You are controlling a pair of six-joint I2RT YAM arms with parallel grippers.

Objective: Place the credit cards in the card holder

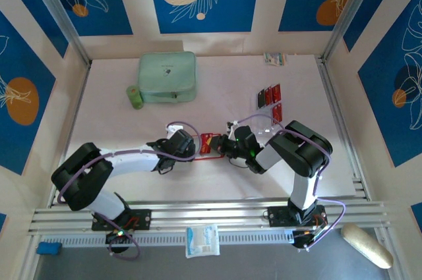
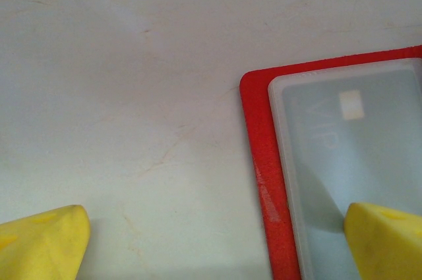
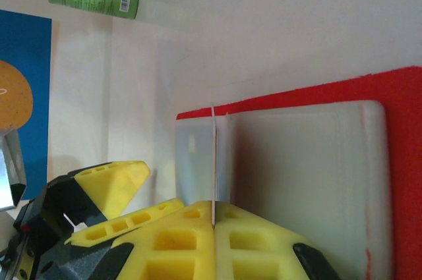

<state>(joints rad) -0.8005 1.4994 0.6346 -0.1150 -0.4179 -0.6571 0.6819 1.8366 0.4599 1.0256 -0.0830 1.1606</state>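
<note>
The red card holder (image 1: 210,143) lies open on the table between both grippers, its clear sleeves (image 3: 303,174) facing up. My right gripper (image 1: 229,145) is shut on a credit card (image 3: 213,155), seen edge-on as a thin pale line standing over the holder's sleeve. The yellow pads (image 3: 264,240) meet at the card's near end. My left gripper (image 2: 214,244) is open at the holder's left edge (image 2: 264,161). One of its fingertips (image 2: 386,240) is over the clear sleeve, the other (image 2: 39,244) over bare table. More red credit cards (image 1: 270,95) rest at the back right.
A mint-green case (image 1: 167,77) and a green can (image 1: 134,96) stand at the back left. The clear tiered stand (image 1: 277,114) holding cards is behind the right arm. A small packet (image 1: 275,58) lies by the back wall. Metal rails (image 1: 211,213) run along the near edge.
</note>
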